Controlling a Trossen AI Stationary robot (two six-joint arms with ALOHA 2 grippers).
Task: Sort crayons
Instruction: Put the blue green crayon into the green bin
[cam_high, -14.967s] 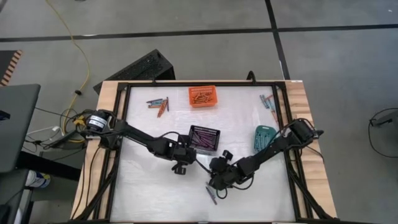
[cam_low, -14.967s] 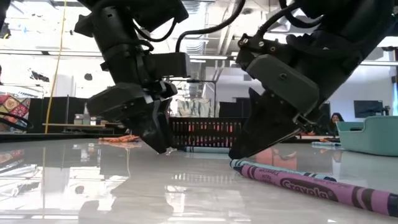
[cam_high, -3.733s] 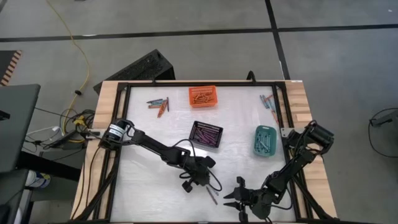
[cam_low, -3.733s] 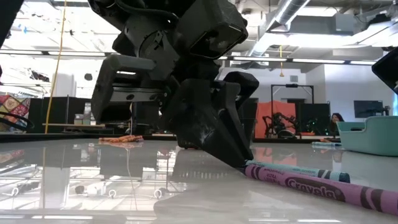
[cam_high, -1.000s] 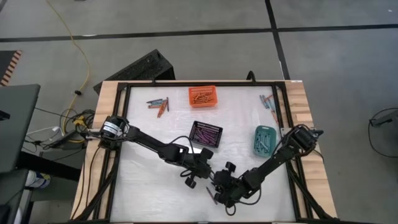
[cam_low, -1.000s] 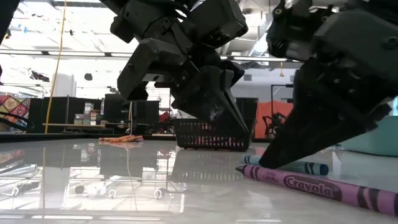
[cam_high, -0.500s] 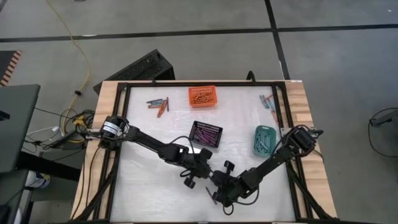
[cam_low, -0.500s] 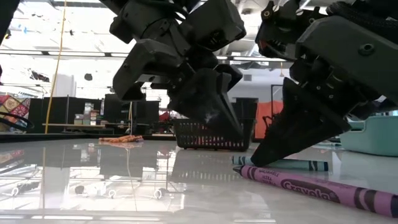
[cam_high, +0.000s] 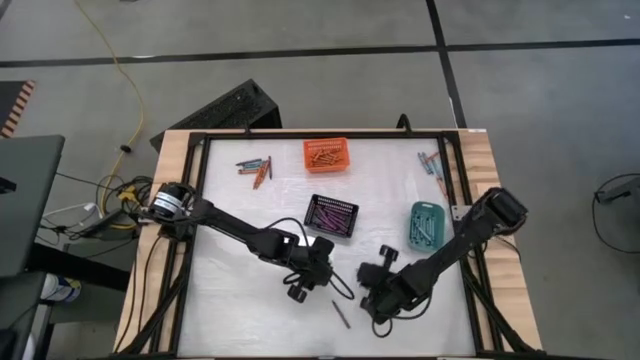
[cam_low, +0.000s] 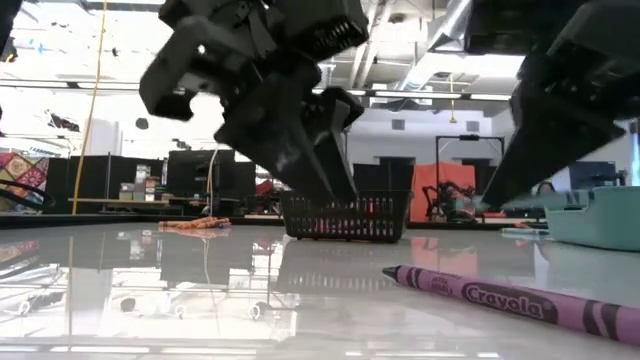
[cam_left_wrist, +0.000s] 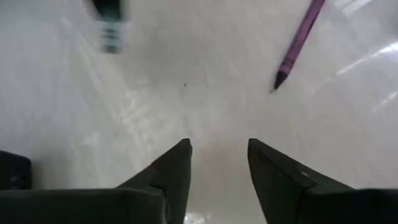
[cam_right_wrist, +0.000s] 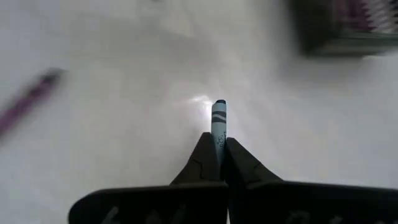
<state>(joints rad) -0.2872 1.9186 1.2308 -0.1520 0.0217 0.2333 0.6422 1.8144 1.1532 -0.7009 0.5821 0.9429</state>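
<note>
- Right end effector was clamped on a teal-blue crayon. The crayon was a thin stick w/ a paper wrap & dark bands near its end, sticking out past the 2 dark fingertips.
- From above, the right end effector sat over the front-middle of the white surface, held up off it.
- Left end effector had its fingers apart w/ nothing between them. From above it was just in front of the black basket.
- A purple crayon lay flat on the surface, alone, btw. the 2 end effectors & a bit nearer the front edge. Up close it was long & thin, w/ a pointy tip, a purple label & black bands.
- More crayons, mixed colors, lay in a small pile at the back left.
- Another small bunch of crayons lay at the back right.
- Orange basket at the back middle had orange-red sticks in it.
- Teal basket on the right had teal sticks in it.
- Black basket had purple sticks in it.
</note>
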